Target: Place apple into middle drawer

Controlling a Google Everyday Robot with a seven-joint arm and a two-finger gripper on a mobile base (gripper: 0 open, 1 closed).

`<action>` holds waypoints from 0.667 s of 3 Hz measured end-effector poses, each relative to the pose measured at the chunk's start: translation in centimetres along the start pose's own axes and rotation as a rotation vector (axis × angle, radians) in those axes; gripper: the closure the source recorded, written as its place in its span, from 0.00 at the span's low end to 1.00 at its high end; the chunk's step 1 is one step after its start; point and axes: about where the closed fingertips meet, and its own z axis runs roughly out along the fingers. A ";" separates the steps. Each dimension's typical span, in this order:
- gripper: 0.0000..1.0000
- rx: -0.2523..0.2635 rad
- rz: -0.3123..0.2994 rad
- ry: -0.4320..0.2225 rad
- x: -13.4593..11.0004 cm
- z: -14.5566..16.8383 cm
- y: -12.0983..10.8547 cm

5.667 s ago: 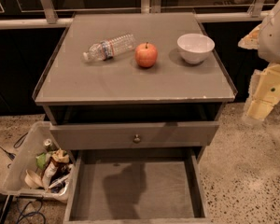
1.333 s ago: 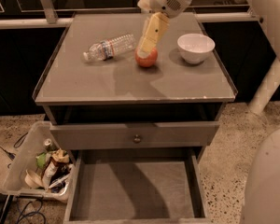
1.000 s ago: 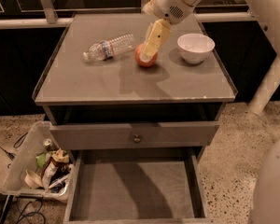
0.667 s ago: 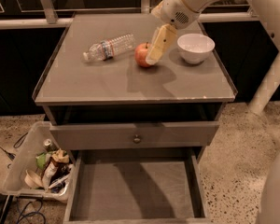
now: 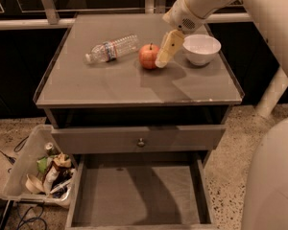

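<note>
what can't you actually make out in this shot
- Camera view: the apple's right side, covered by the gripper beside it on the cabinet top; contact cannot be told.
- Camera view: the open drawer's front face, cut off by the picture's bottom edge; its back, under the knobbed drawer front.
- Camera view: the bottle's label, too blurred to read.
- Camera view: what lies in the bin, a blurred jumble.

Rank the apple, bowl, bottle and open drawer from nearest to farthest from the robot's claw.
1. The apple: on the tabletop, right beside the gripper, which hangs low over the top.
2. The bowl: just right of the gripper.
3. The bottle: on the other side of the gripper, beyond the apple.
4. The drawer: pulled open, far below the tabletop.
</note>
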 end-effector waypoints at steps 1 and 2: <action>0.00 -0.005 0.027 -0.026 0.7 1.1 -0.2; 0.00 -0.044 0.054 -0.110 0.5 2.2 1.6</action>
